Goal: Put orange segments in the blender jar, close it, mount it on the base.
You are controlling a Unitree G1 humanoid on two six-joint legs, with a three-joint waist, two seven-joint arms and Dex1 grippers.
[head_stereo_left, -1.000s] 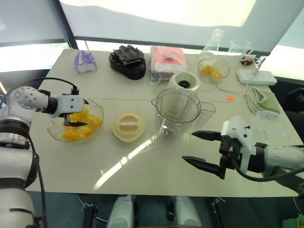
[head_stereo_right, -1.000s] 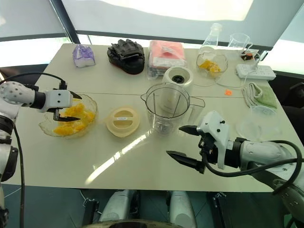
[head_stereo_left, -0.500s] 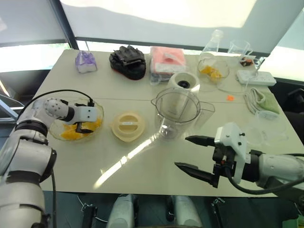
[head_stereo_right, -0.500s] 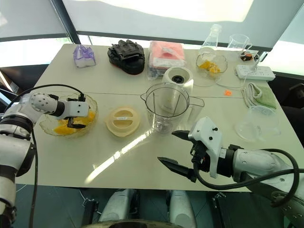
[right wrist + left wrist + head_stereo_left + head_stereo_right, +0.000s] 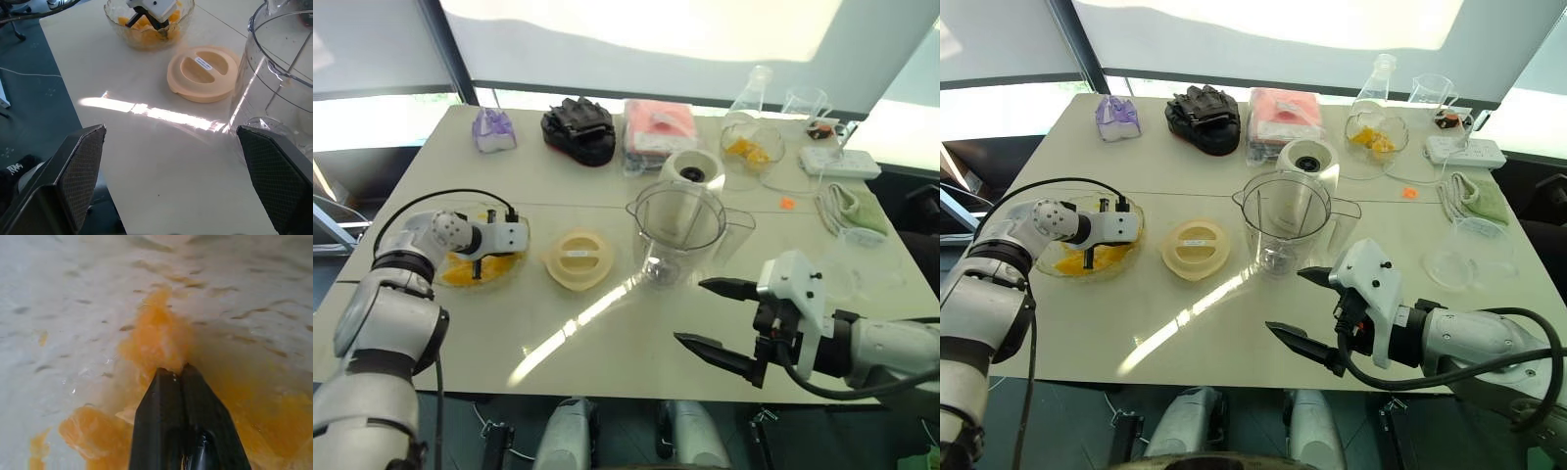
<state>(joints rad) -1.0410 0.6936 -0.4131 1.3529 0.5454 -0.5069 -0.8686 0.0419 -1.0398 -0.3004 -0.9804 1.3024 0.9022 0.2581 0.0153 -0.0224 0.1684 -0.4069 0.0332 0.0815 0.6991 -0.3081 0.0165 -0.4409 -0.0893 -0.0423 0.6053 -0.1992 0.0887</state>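
- Cream table (image 5: 607,333) under bright window glare, crowded along the far edge.
- Left gripper (image 5: 175,374) pinched tight, tips together against a soft orange piece in the glass bowl (image 5: 514,264); whether that piece is truly caught between the tips cannot be told.
- Around the tips: more orange segments (image 5: 83,428), wet and glossy, lying in the bowl.
- Just beside the bowl: flat cream lid (image 5: 576,259), off the jar.
- Further toward the middle: blender jar (image 5: 680,230), upright, open, no fruit visible inside; cream base (image 5: 693,168) close behind it, socket up, jar not mounted.
- Right gripper (image 5: 715,318) spread wide, holding nothing, hovering over bare table near the front edge, well apart from the jar.
- Judged risks: slippery fruit sliding out of so thin a pinch on the lift, or being squashed and torn; a lift with nothing held; a segment dropping on the table on the way across the lid; bowl dragged or tipped if the tips snag its rim.
- Also possible: jar knocked by the waiting right arm when it moves in.
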